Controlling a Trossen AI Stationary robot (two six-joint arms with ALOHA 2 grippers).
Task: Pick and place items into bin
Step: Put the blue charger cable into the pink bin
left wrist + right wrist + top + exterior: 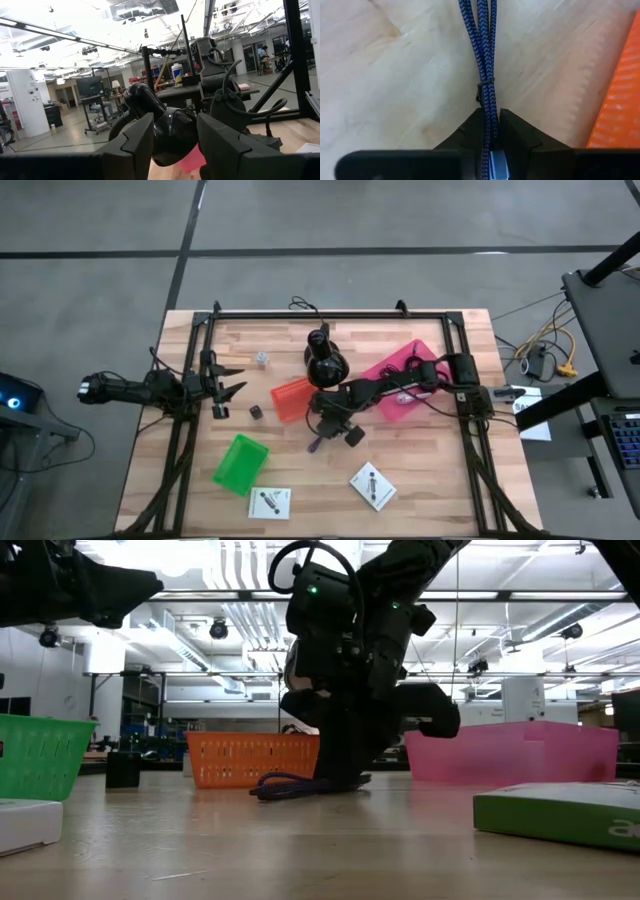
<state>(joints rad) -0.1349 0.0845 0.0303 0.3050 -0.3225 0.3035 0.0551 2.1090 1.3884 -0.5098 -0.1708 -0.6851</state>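
Right gripper (pixel 490 131) is pinched onto the braided purple cord (pixel 485 50) lying on the table mid-frame beside the orange bin (pixel 291 399), so it's mid-pick, probably a firm grip, and next comes lifting it into that bin.

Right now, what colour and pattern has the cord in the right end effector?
The cord is blue-purple with a braided weave, seen best in the right wrist view.
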